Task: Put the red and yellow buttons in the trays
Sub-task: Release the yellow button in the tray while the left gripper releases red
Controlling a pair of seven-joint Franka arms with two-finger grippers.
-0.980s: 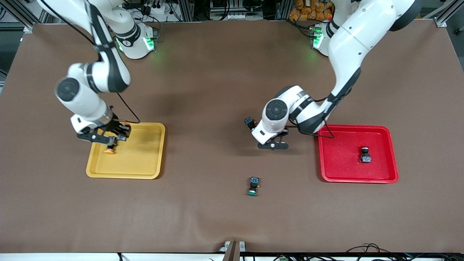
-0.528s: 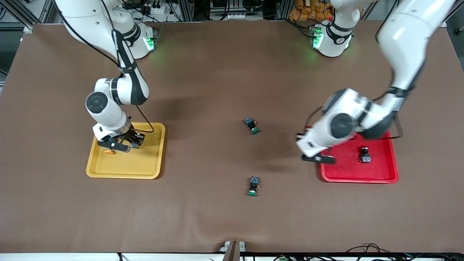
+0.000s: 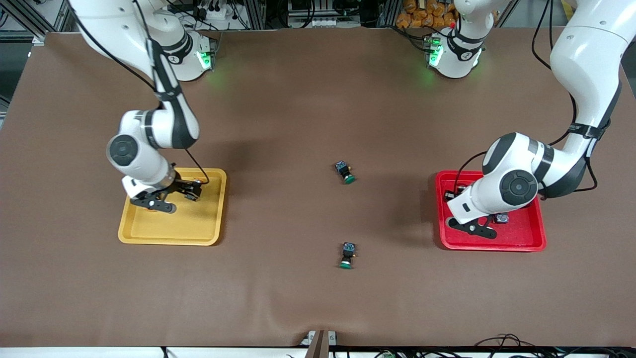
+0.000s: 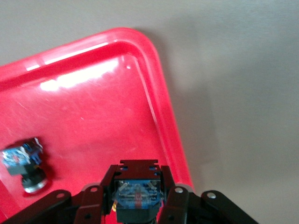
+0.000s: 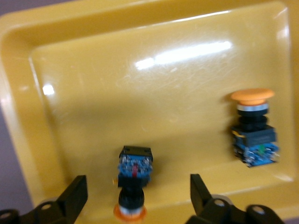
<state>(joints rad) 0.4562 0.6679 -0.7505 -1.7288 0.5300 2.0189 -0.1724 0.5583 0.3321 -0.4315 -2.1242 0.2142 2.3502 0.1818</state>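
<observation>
Right gripper (image 5: 138, 198) over yellow tray (image 3: 208, 219), fingers spread wide; two yellow buttons (image 5: 135, 179) lying in it, the second (image 5: 252, 125) at 3 o'clock from the first. Left gripper (image 4: 138, 203) low over red tray (image 4: 93, 112), pinching a button (image 4: 138, 198), cap hidden, probably red. Another button (image 4: 24, 163) in that tray. Two green buttons (image 3: 345, 172) mid-table
</observation>
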